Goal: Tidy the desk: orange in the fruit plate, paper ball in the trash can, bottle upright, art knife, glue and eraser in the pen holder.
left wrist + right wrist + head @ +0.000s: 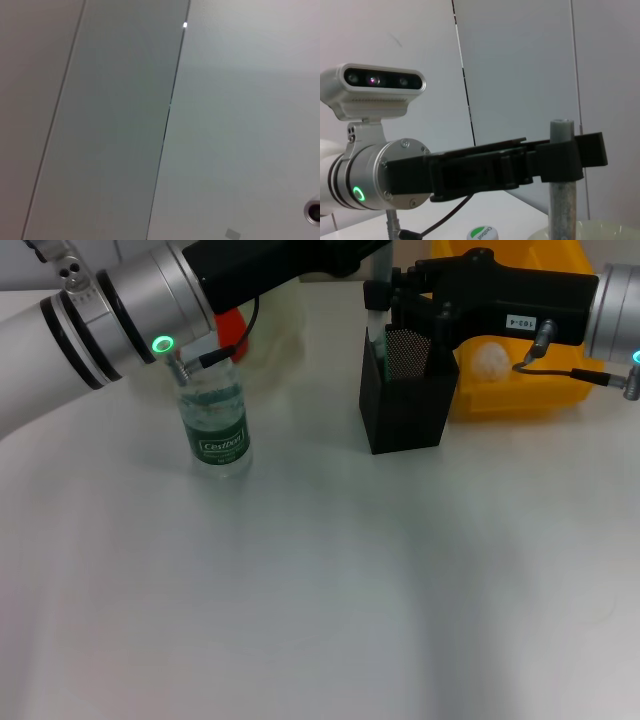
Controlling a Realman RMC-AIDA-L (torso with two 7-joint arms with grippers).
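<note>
My right gripper is shut on the glue (563, 210), a grey upright stick, held high near the pen holder (405, 415). My right gripper (400, 305) hovers just over that black mesh holder. The bottle (215, 425) stands upright under my left arm. Behind the arm, the orange (230, 322) shows partly in the pale fruit plate (285, 330). The paper ball (490, 360) lies in the yellow trash can (560, 390). The art knife and the eraser are out of view.
The white table (320, 590) stretches bare toward the front. My left arm (120, 310) crosses the back left above the bottle. The left wrist view shows only wall panels.
</note>
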